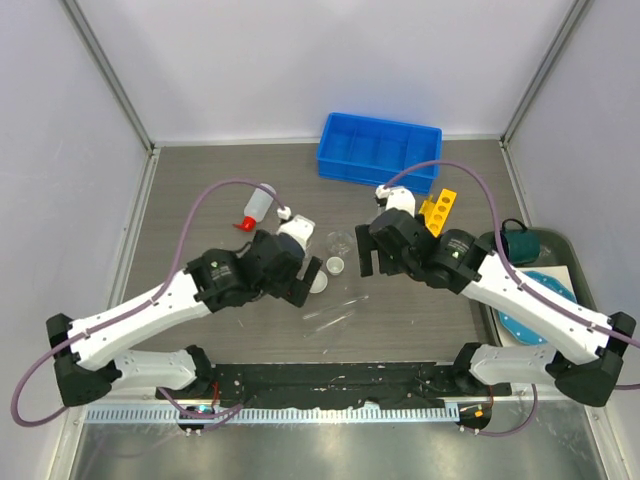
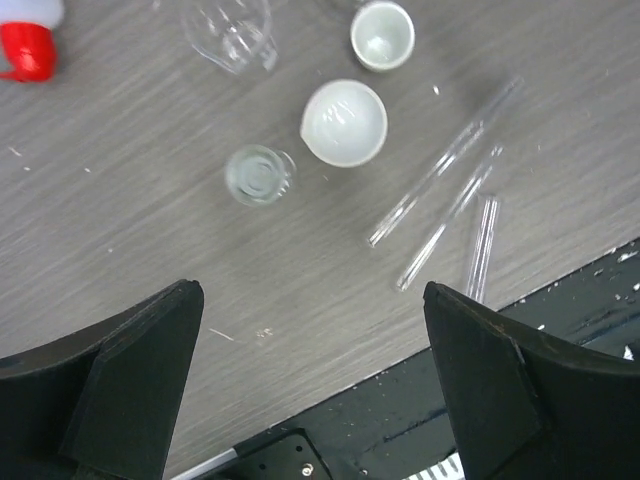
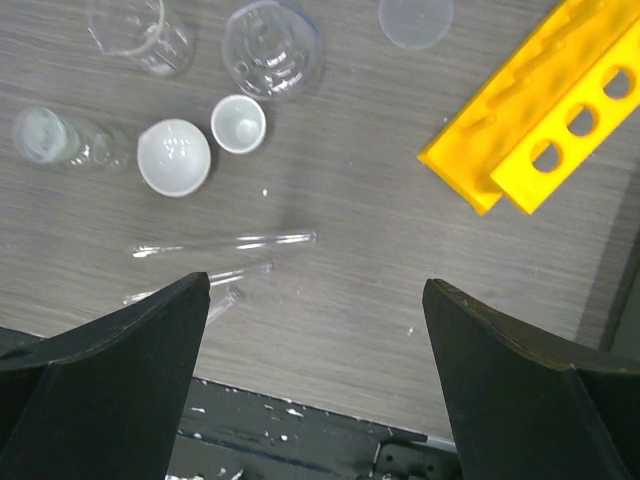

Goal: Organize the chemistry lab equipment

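Glass tubes (image 2: 447,160) lie flat at the right of the left wrist view. They look thin, light, slippery and easy to break. Best to pinch one softly at its middle. Left gripper (image 2: 308,295) and right gripper (image 3: 318,285) both gape wide, holding nothing.

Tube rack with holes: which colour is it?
The tube rack is yellow; best in right wrist view.

Grey table (image 1: 200,190): 3 glass tubes (image 2: 443,164), 2 white dishes (image 2: 345,122), yellow rack (image 3: 500,110).
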`<action>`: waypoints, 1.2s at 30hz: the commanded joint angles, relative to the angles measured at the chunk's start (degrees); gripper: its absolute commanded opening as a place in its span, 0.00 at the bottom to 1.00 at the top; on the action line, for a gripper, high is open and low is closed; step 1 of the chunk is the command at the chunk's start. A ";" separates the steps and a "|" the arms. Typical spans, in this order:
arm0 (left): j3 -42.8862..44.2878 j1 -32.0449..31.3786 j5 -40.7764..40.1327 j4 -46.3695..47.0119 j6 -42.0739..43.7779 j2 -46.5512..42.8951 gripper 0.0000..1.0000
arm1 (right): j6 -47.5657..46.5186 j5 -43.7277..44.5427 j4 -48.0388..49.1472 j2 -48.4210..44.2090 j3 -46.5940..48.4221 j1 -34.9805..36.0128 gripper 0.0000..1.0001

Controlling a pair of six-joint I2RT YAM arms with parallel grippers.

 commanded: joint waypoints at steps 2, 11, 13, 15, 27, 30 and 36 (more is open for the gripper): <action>-5.07 -10.45 -5.20 3.24 -7.86 4.46 0.96 | 3.15 0.72 -1.68 -8.10 -3.03 0.62 0.93; -8.16 -19.44 -4.14 13.00 -14.46 19.82 0.85 | 5.18 1.07 -5.20 -13.65 -6.10 0.80 0.93; -7.10 -20.67 -4.59 13.26 -16.83 21.77 0.84 | 5.18 0.98 -5.38 -14.00 -6.63 0.80 0.93; -6.66 -21.11 -4.68 13.35 -19.54 23.53 0.81 | 5.01 0.90 -5.46 -14.35 -6.89 0.80 0.93; -7.98 -23.57 -3.27 15.64 -27.82 24.85 0.69 | 5.09 0.19 -3.71 -15.84 -9.62 0.80 0.93; -8.24 -23.66 -4.67 15.29 -28.09 24.95 0.69 | 5.18 -0.16 -3.53 -15.84 -9.80 0.80 0.94; -9.73 -21.48 -6.52 13.44 -24.32 21.17 0.69 | 5.45 -0.16 -3.27 -15.93 -9.88 0.80 0.93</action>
